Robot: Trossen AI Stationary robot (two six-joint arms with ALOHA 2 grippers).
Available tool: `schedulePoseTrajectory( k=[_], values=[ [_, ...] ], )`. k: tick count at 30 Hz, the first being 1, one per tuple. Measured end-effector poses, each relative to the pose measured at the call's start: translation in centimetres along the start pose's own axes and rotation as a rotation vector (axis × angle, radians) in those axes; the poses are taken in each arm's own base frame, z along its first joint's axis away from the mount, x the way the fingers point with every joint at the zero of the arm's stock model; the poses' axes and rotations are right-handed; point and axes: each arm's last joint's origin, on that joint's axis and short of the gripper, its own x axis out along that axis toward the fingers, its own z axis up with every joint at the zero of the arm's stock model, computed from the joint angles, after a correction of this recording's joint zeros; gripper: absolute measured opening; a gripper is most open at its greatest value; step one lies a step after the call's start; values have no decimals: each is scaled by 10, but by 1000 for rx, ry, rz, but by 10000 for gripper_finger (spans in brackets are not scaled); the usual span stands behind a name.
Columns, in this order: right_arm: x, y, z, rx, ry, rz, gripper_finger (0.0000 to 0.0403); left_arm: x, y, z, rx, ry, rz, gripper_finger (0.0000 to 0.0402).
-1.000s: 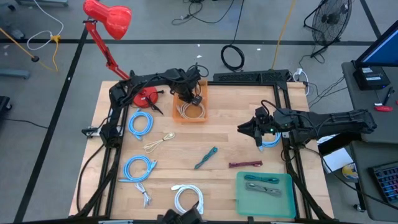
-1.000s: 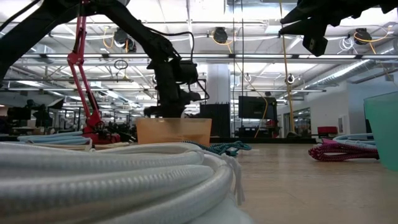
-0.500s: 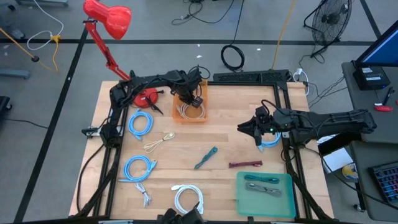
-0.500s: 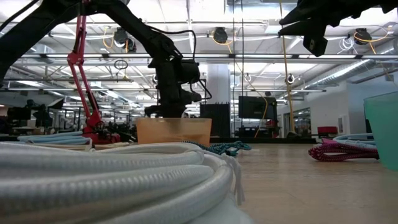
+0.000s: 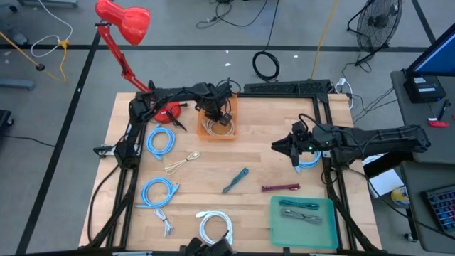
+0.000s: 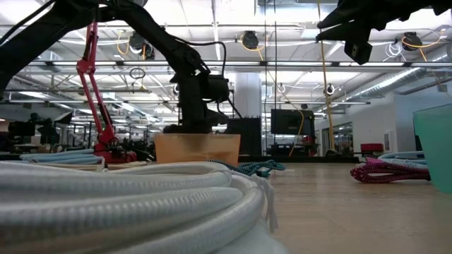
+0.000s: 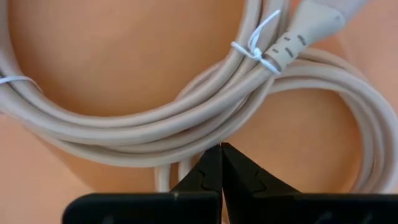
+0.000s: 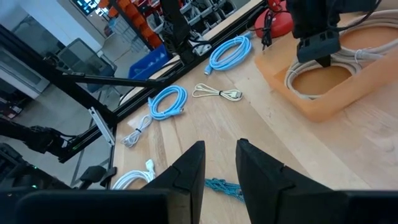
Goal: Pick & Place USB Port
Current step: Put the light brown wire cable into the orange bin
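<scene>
Beige USB cable (image 7: 205, 118) lies coiled in the orange bin (image 5: 217, 125), directly under the left gripper (image 7: 221, 163), whose fingers are pressed together with nothing between them, their tips just at the coil's strands (contact is hard to judge). By my reading this is the placing step finishing: the cable is already in the bin, and the next move calls for lifting the left gripper straight up clear of the bin's walls before choosing another cable. From that gripper outward, the bin's orange floor surrounds the coil, a white tie binds the loops beside the plug, and beyond the bin on the tabletop (image 5: 263, 167) lie the remaining cables: blue coils, a small cream one, a teal one (image 5: 235, 180) and a maroon one (image 5: 280, 188).

The right gripper (image 8: 219, 163) waits well apart, raised over the tabletop's far side from the bin, fingers spread a little, holding nothing. Close by it sits the green tray (image 5: 328, 233) with two cables inside.
</scene>
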Motion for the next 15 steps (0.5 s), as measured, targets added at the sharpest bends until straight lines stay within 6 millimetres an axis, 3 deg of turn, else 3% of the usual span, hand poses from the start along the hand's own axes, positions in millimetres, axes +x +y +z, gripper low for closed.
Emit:
schedulePoseTrajectory(
  k=[15],
  values=[
    [0, 0, 0, -4, -1, -1, 84, -8, 9, 7, -54, -42, -39, 0]
  ],
)
